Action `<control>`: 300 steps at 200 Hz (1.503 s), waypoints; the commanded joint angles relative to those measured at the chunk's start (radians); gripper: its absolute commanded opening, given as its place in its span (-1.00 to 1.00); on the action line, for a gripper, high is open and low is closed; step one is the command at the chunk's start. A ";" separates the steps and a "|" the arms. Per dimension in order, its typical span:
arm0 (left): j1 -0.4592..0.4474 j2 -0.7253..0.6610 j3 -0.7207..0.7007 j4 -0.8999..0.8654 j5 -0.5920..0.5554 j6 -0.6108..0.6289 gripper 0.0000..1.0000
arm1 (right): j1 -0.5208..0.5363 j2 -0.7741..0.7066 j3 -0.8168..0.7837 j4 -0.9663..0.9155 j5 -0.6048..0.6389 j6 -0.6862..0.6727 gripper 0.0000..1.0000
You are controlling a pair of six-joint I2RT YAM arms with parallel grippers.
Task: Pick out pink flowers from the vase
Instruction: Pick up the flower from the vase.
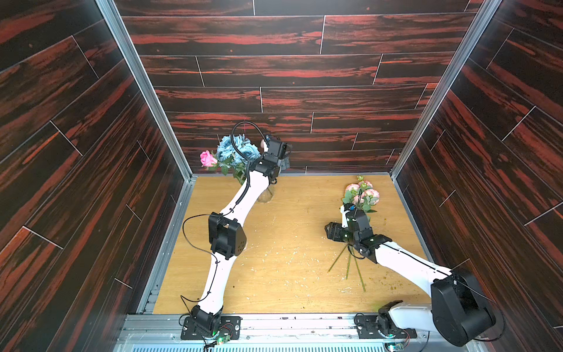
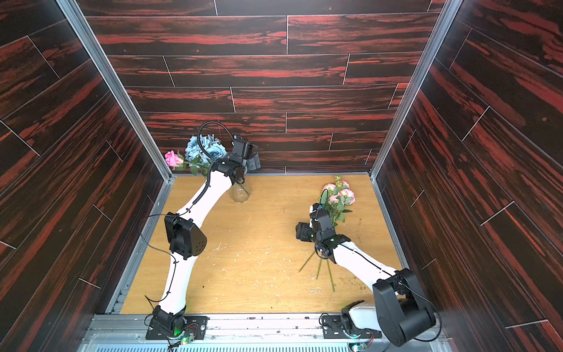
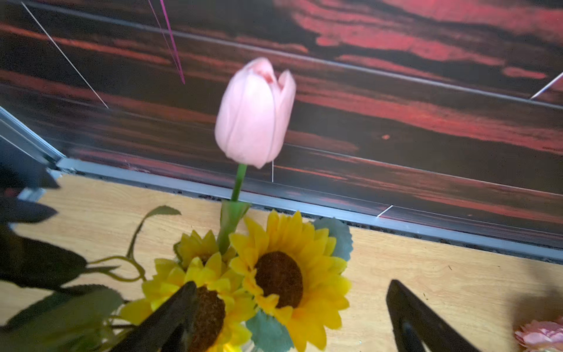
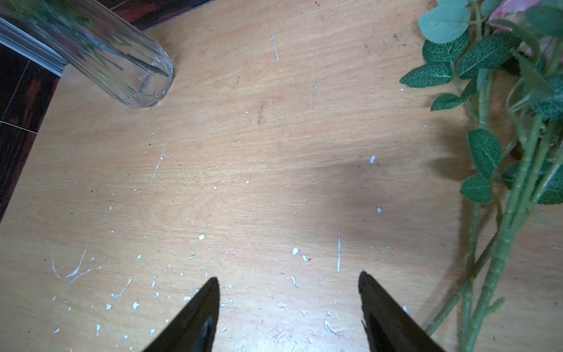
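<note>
Top views, far left: a rose point(image 1: 208, 158), bright pink with tightly furled petals, leans out of the bunch toward the left wall.
Blue roses point(image 1: 236, 149): dusty, ruffled fabric heads massed at the top of the bunch.
Tulip point(image 3: 254, 112): a smooth, pale pink, closed egg-shaped bud on a thin green stem, upright in the bunch. In the left wrist view it rises beyond the left claw, in line with the gap between the fingers and untouched.
Sunflowers point(image 3: 280, 274): small, with yellow petals round dark brown discs. They sit right under that gap.
Left claw point(image 3: 292, 285): spread wide and gripping nothing. Its black tapered fingers point(image 3: 179, 314) stand either side of the sunflowers.
Vase point(image 2: 240, 192): clear faceted glass with a straight-sided body, standing on the table near the back wall and below the left claw. Green stems show through it.
Table point(image 4: 243, 152): pale wood grain, scratched and flecked with white crumbs.
Right claw point(image 4: 288, 277): partly open and empty, over bare table, well apart from the vase.
Sprays point(image 1: 362, 190): pale pink ruffled blooms with serrated green leaves and long knobbly stems. They lie flat on the table near the right wall, with the stems running just beside the right claw, outside its jaws.
</note>
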State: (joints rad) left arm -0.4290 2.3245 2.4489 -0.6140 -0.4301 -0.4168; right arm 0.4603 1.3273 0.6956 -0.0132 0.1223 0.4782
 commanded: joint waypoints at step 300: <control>0.065 0.151 0.173 0.085 0.005 0.089 -0.84 | 0.003 0.052 0.022 0.012 -0.021 -0.015 0.47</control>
State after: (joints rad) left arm -0.3748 2.4699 2.6087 -0.5117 -0.4286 -0.3286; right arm 0.4603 1.3727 0.6964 -0.0055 0.1123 0.4736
